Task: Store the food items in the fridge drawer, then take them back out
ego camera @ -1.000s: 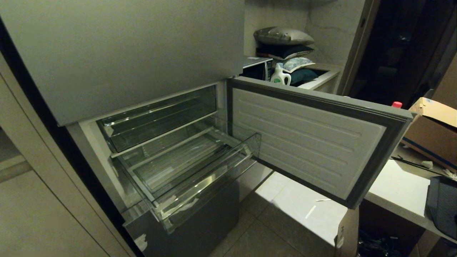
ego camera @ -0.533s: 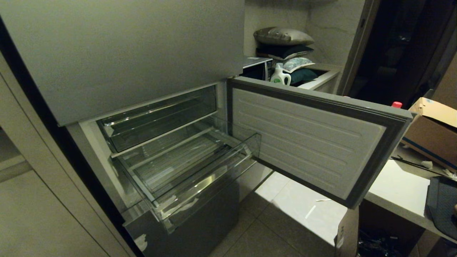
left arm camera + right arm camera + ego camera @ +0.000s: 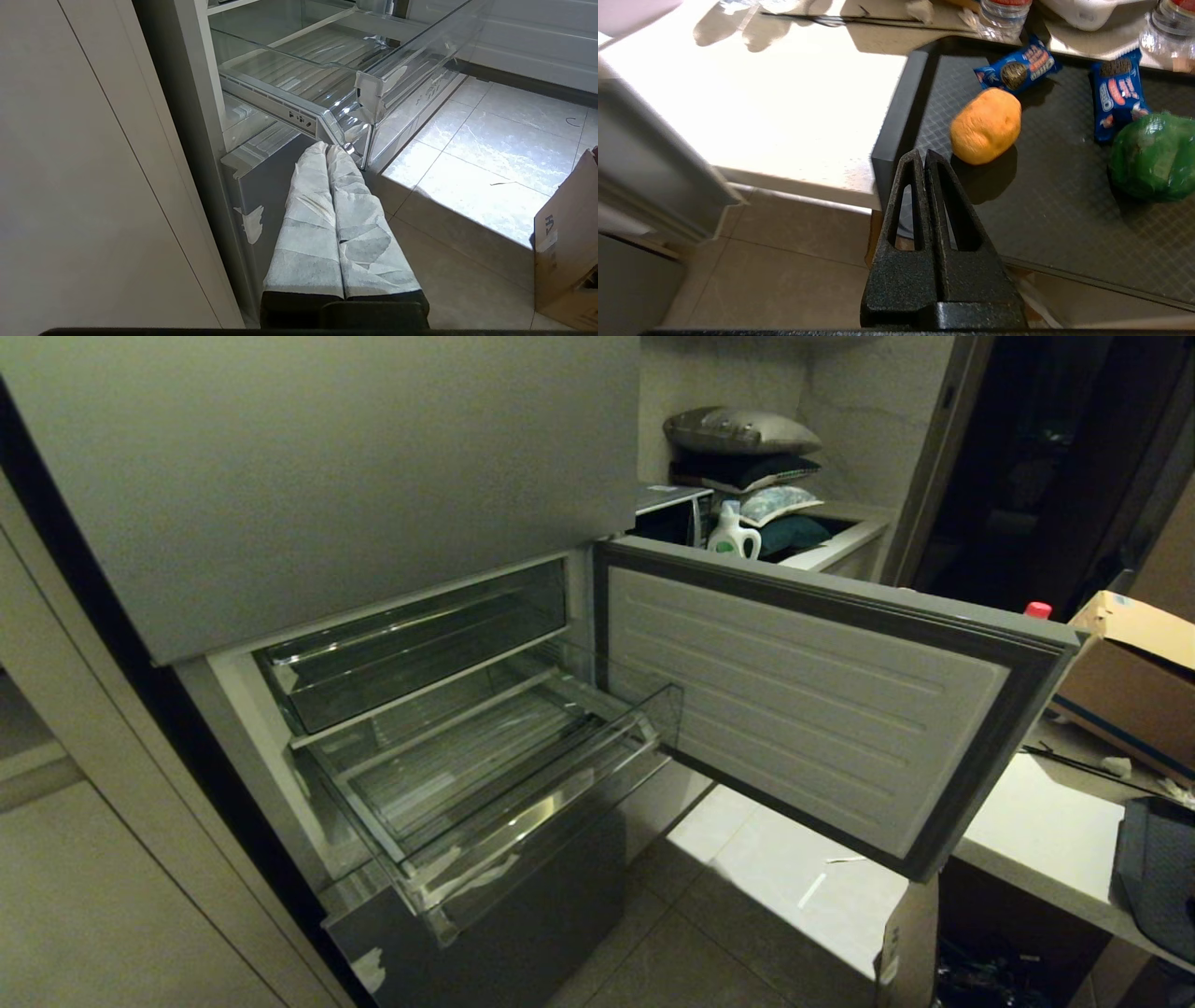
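The right gripper (image 3: 924, 156), its two black fingers pressed together on nothing, hangs over the near corner of a black tray (image 3: 896, 121) with a diamond-patterned floor. Just beyond its tips on the tray lies the tan-orange lump (image 3: 986, 126), and farther off to one side sits the dark-green bell pepper (image 3: 1153, 156); two blue biscuit packets (image 3: 1017, 67) lie behind them, one touching the lump's far side. Clear water bottles (image 3: 1001, 16) stand past the tray's far edge on a pale counter (image 3: 784, 107). The left gripper (image 3: 334, 151), fingers wrapped in white and closed together with nothing between them, hangs low beside the fridge, its tips near the front corner of the fridge drawer (image 3: 364, 84). In the head view neither arm shows: the fridge drawer (image 3: 523, 775) stands pulled out and bare, a shallower clear bin (image 3: 411, 644) above it, and the open fridge door (image 3: 822, 700) juts between drawer and counter. Behind are a cardboard box (image 3: 1130, 681), a detergent jug (image 3: 733, 537) and stacked pillows (image 3: 742, 453).
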